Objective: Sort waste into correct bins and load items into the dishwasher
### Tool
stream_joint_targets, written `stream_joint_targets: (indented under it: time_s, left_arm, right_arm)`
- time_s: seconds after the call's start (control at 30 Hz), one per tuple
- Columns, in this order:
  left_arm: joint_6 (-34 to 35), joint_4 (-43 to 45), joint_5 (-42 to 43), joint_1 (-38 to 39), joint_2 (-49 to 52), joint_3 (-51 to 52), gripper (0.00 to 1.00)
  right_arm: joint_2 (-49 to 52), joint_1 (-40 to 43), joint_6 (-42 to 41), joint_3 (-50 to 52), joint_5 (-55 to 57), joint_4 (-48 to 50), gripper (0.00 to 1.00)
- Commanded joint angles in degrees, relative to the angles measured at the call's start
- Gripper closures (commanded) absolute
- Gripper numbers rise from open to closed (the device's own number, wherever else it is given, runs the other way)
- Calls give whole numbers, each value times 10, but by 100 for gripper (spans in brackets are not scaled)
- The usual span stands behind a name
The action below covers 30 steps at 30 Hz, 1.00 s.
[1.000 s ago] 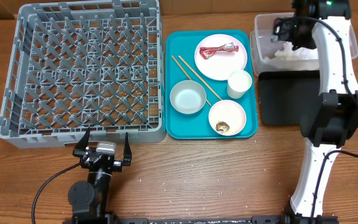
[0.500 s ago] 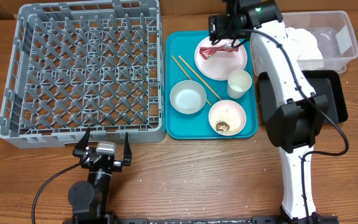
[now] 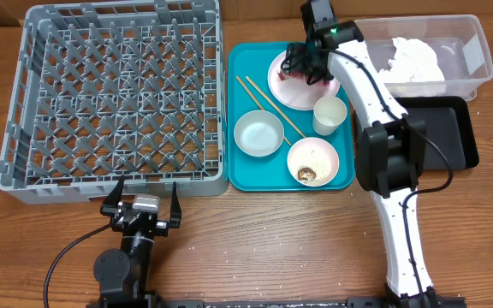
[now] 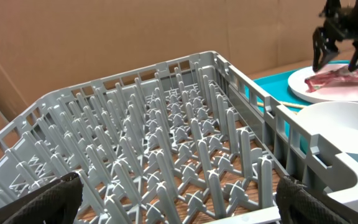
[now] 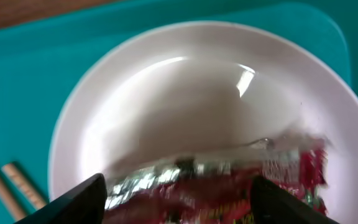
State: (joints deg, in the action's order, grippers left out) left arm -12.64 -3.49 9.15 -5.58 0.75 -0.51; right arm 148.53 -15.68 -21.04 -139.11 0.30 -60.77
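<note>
Red wrapper [image 5: 229,193] lies on the pink plate [image 5: 185,93], between the right fingers [image 5: 82,202], which stand spread, seemingly not gripping it. The left fingers [image 4: 42,202] gape wide beside the grey rack [image 4: 166,155].

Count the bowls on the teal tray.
2. The whitish-grey bowl sits mid-way along the teal tray, toward the dish rack; the pink bowl is in a tray corner, beside the white cup. None looks hidden.

red wrapper [image 5: 216,186]: blurred, cut by bottom edge | pink plate [image 3: 296,94]: partly hidden under right tool [image 3: 305,70]
</note>
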Motion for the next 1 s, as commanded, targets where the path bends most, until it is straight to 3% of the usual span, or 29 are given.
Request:
stream_joint_targets:
  time_s: [0.0,0.3,0.33,0.37,0.47,0.77,0.97]
  left_arm:
    - [-9,-1,-3,3,-5,2,0]
    - [-9,-1,-3,3,-5,2,0]
    - [-9,-1,-3,3,-5,2,0]
    - [-9,-1,-3,3,-5,2,0]
    - [-9,-1,-4,3,-5,2,0]
    - [-9,-1,-3,3,-5,2,0]
    - [-9,-1,-3,3,-5,2,0]
  right_arm:
    - [10,3,-24,3,20,3,27]
    - [11,4,-32,25,37,0,31]
    - [11,4,-30,30,37,0,48]
    - [11,4,-30,30,37,-2,72]
    - [10,4,-3,27,35,-1,96]
    - [-59,11,18,-116,35,-122,96]
    - [-116,68,20,-185,42,-183,96]
